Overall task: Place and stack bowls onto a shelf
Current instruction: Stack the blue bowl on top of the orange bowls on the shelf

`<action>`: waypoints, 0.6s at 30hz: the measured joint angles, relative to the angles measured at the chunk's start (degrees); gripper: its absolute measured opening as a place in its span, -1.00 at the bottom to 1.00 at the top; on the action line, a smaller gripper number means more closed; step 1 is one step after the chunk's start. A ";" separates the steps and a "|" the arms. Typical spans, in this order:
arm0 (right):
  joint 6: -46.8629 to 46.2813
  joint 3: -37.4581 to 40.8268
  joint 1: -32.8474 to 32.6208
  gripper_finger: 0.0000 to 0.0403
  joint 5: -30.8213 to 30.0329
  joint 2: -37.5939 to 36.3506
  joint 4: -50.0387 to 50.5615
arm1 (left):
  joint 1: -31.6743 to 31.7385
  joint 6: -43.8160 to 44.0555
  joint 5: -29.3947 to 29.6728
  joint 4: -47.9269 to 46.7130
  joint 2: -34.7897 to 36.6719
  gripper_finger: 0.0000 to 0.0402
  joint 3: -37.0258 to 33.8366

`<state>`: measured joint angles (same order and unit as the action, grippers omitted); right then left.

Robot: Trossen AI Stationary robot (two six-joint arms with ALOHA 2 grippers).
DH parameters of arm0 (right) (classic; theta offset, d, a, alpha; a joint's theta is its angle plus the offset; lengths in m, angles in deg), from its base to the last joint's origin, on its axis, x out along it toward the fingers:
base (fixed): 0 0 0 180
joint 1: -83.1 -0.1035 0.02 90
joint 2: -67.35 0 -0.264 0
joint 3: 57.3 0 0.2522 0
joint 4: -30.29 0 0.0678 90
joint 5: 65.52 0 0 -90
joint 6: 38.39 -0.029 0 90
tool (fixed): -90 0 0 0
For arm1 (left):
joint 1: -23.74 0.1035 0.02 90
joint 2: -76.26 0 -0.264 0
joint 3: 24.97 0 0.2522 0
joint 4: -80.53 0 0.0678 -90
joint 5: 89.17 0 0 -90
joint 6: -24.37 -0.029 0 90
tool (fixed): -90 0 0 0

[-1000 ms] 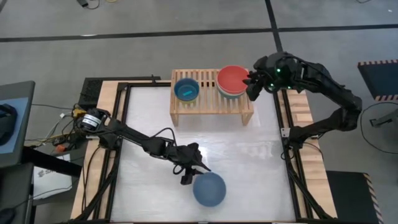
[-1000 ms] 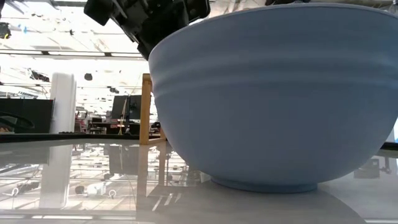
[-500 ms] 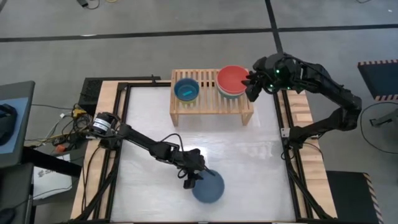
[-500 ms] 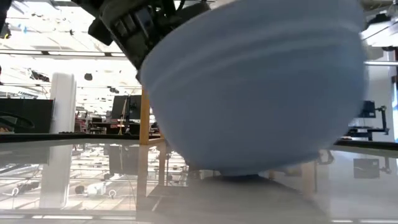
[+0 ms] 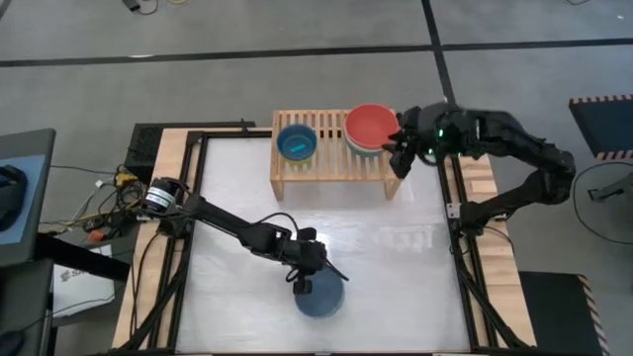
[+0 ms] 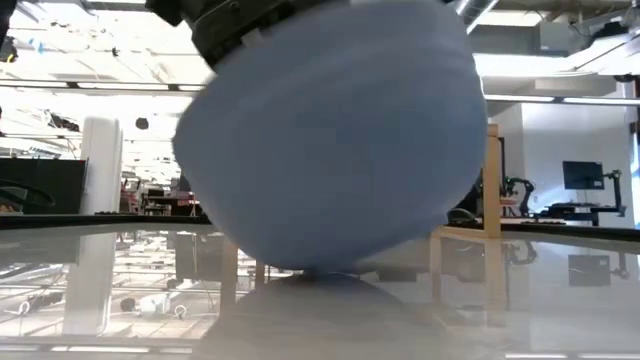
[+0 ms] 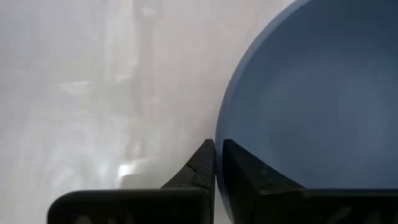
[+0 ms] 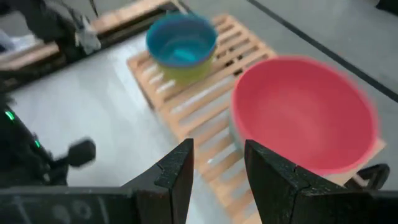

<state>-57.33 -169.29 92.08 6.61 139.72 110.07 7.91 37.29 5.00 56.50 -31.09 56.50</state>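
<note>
A slate blue bowl (image 5: 322, 297) sits near the table's front edge, tilted in the low view (image 6: 330, 140). My left gripper (image 5: 302, 283) is shut on its rim. The pale wooden shelf (image 5: 336, 168) stands at the far middle of the table. A cyan bowl (image 5: 296, 142) sits on its left part, nested in a lime green one (image 8: 186, 71). At the shelf's right end a red bowl (image 5: 369, 125) tops a stack. My right gripper (image 5: 399, 150) hovers open beside that stack, touching nothing. My left gripper pinches the blue bowl's rim (image 7: 219, 134) on the bowl's left side, one finger (image 7: 202, 163) outside the wall and one (image 7: 239, 167) inside. The fingers come from above, slanting down. The bowl hangs tilted, its underside (image 6: 315, 262) at the table or just above it; I cannot tell which.
Black frame rails (image 5: 198, 198) run along the table's sides. The white table top (image 5: 396, 257) lies bare between the shelf and the blue bowl. Cables and a box (image 5: 79, 227) lie beyond the left edge.
My left gripper has gone down onto the blue bowl's left rim and shut on it. The bowl, which stood flat on its foot, has tipped and shifted slightly toward the table's left. My right gripper has drawn a little toward the near edge, away from the red bowl.
</note>
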 joint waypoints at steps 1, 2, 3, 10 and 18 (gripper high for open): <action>-0.92 0.88 -1.94 -0.16 -1.29 -0.05 0.06 | -0.29 -0.05 1.54 -1.51 0.00 -0.98 0.87; -2.06 1.99 -3.88 -0.16 -2.75 -0.12 0.19 | -0.52 -0.18 3.39 -3.39 0.00 -0.98 1.91; -3.30 3.32 -5.64 -0.16 -4.09 -0.30 0.31 | -0.85 -0.44 5.43 -5.42 0.00 -0.98 2.87; -16.10 16.11 -18.98 -0.16 -8.11 0.01 -1.78 | -3.05 -0.40 24.40 -14.87 -0.02 -1.00 8.58; -20.83 29.90 -31.52 -0.16 -14.41 0.22 -20.88 | -4.95 0.48 45.18 -20.28 -0.17 -1.00 13.63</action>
<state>-78.15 -139.39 60.56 -7.80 139.94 89.19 2.96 37.77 50.18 36.22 -31.27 70.13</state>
